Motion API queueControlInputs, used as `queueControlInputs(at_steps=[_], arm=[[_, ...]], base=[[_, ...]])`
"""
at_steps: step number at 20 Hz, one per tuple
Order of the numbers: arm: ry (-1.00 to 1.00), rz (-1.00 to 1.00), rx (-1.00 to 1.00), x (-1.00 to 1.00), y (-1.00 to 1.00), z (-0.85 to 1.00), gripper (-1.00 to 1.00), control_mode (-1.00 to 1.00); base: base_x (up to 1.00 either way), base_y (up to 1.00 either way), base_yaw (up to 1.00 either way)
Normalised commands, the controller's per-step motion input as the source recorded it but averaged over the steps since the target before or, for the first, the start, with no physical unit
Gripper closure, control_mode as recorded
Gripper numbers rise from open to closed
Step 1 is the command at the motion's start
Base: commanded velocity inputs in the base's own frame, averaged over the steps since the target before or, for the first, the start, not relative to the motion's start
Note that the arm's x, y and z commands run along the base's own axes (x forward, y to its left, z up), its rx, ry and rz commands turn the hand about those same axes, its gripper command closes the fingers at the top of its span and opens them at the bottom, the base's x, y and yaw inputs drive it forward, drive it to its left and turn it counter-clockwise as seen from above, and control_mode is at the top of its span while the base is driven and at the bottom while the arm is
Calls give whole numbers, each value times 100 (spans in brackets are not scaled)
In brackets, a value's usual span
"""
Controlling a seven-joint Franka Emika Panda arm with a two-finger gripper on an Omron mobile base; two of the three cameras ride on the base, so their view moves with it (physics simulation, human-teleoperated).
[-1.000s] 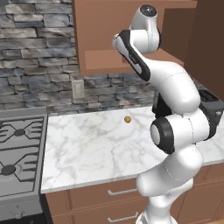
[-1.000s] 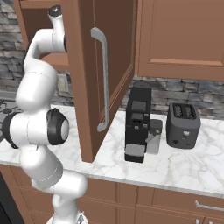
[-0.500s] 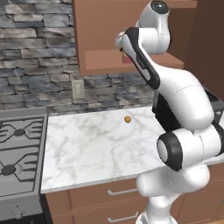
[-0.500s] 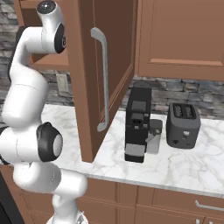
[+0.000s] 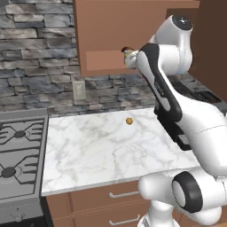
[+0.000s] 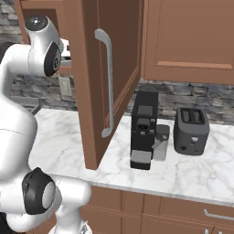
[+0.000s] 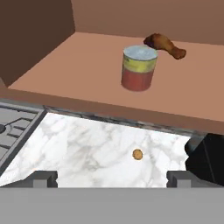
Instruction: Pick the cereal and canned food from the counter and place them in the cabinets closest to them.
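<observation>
And back it came: within that second the arm had pulled away from the open cabinets (image 5: 102, 62), the hand (image 7: 111, 177) spread wide and carrying nothing. The canned food (image 7: 139, 68) stood upright on the shelf, well ahead of the fingertips (image 7: 43, 177), beside a drumstick (image 7: 165, 45), so that half looked delivered. A small brown ball (image 5: 129, 120) sat alone on the tabletop (image 5: 97, 150).

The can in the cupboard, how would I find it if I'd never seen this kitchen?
Look up at the open brown wall cabinet above the marble counter. On its shelf stands the can, upright, with a silver top, a yellow band and a red bottom. Just behind it lies a brown drumstick, which isn't round and shiny like the can.
</observation>
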Motion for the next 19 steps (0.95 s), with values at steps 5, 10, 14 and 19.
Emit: queueControlInputs(at_steps=[5, 10, 14, 19], arm=[[0, 11, -8, -100, 0, -53, -100, -100], [-9, 9, -5, -97, -3, -23, -100, -100], [-33, 5, 0, -78, -2, 9, -100, -100], [-33, 2, 0, -70, 0, 18, -100, -100]], base=[[0, 0, 0], [0, 0, 0], [0, 0, 0], [0, 0, 0]])
